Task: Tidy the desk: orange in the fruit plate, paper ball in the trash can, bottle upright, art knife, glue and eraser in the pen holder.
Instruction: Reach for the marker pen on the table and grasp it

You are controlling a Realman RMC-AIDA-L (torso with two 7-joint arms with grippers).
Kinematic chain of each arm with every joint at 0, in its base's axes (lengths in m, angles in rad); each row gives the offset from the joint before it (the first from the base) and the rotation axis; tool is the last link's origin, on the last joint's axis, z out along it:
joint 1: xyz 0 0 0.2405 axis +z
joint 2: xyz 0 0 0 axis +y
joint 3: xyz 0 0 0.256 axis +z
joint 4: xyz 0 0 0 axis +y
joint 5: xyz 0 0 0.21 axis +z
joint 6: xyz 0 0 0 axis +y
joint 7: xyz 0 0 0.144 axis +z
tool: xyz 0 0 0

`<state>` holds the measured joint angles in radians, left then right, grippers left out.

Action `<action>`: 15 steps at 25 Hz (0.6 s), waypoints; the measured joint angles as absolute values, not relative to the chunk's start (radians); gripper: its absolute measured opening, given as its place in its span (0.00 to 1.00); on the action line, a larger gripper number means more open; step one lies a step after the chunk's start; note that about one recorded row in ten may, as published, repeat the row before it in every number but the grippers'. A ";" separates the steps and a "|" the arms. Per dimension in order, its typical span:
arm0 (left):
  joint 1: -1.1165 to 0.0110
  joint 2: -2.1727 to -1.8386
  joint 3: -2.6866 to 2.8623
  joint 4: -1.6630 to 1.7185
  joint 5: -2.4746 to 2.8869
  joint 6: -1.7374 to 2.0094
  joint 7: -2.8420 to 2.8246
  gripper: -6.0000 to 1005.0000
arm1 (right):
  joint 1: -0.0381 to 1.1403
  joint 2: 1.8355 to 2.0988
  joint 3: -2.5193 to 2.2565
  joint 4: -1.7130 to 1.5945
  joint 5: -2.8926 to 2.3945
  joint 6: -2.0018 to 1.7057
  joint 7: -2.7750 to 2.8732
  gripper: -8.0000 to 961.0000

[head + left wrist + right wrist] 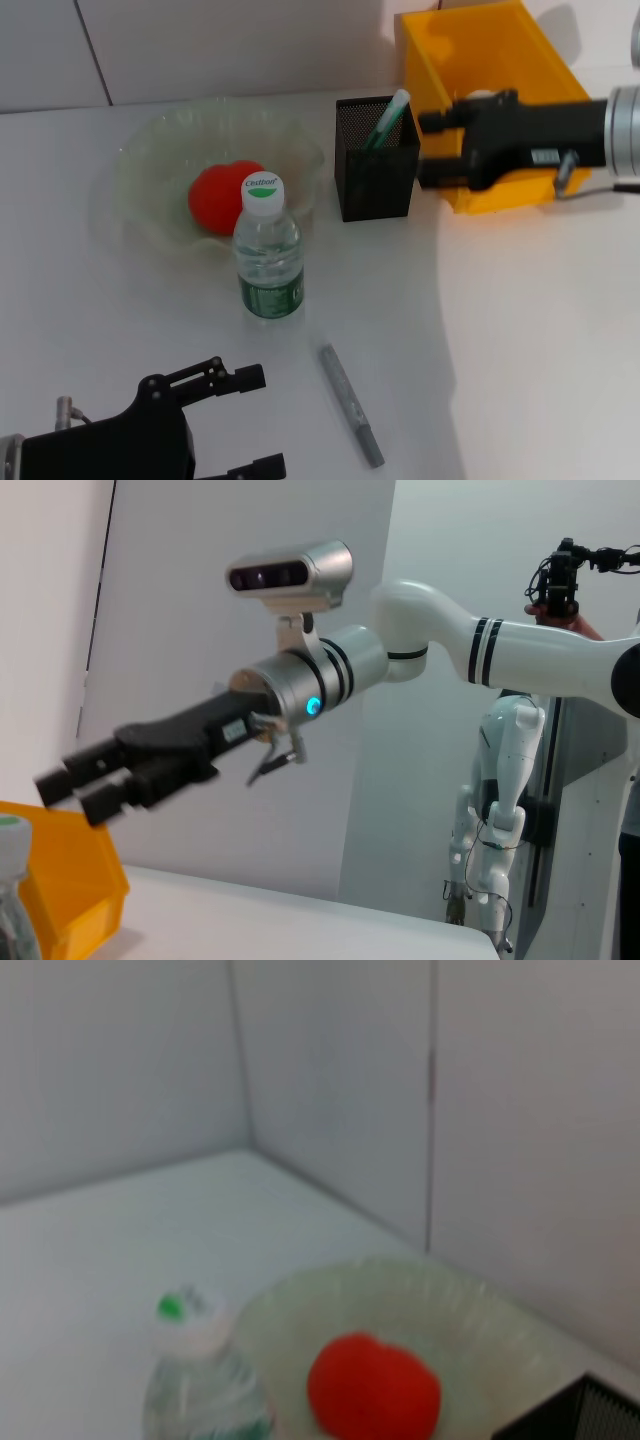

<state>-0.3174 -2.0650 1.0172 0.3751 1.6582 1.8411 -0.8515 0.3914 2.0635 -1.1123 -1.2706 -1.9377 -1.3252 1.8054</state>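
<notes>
Nearest you, at six o'clock on the worktop (540, 350), the left gripper (255, 420) waits with its jaws apart and empty. Just beyond it, toward five o'clock, lies a slim grey stick (350, 404), probably the art knife or the glue, pointing roughly from eleven to five. That looks like your next pick: come down square across its middle, close across the narrow width, and lift level so it does not swing.

Further on stands the bottle (268, 250), upright, clear with a green label and white cap. Behind it, at eleven o'clock, the orange (222, 197) sits dull red inside the pale-green, wavy-rimmed fruit plate (150, 150).

At one o'clock the black mesh pen holder (375, 170) already holds a green-and-white item. The right gripper (432, 150) hovers between it and the yellow trash can (480, 50); its jaws look slightly apart, holding nothing. Drop the stick in upright, clear of that rim.
</notes>
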 joint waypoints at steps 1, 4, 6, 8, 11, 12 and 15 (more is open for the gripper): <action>-0.318 -2.065 1.017 0.377 1.659 1.839 -0.850 0.76 | 0.391 2.063 -1.112 -1.271 -1.938 -1.325 1.805 0.68; -0.321 -2.066 1.018 0.379 1.659 1.837 -0.848 0.76 | 0.378 2.070 -1.075 -1.271 -1.965 -1.373 1.798 0.68; -0.331 -2.066 1.022 0.408 1.660 1.832 -0.846 0.76 | 0.377 2.073 -1.005 -1.247 -1.960 -1.420 1.815 0.68; -0.332 -2.065 1.023 0.425 1.660 1.832 -0.848 0.76 | 0.373 2.078 -0.921 -1.216 -1.936 -1.473 1.803 0.68; -0.333 -2.058 1.020 0.530 1.678 1.828 -0.864 0.76 | 0.348 2.077 -0.798 -1.106 -1.806 -1.553 1.686 0.68; -0.333 -2.058 1.020 0.530 1.678 1.828 -0.864 0.76 | 0.336 2.076 -0.763 -1.056 -1.757 -1.577 1.640 0.68; -0.348 -2.056 1.018 0.571 1.687 1.804 -0.859 0.76 | 0.308 2.072 -0.691 -0.912 -1.662 -1.640 1.493 0.68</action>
<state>-0.3481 -2.0564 1.0179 0.5707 1.6873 1.8042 -0.8586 0.3078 2.0722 -0.6905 -0.9124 -1.6623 -1.6395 1.4934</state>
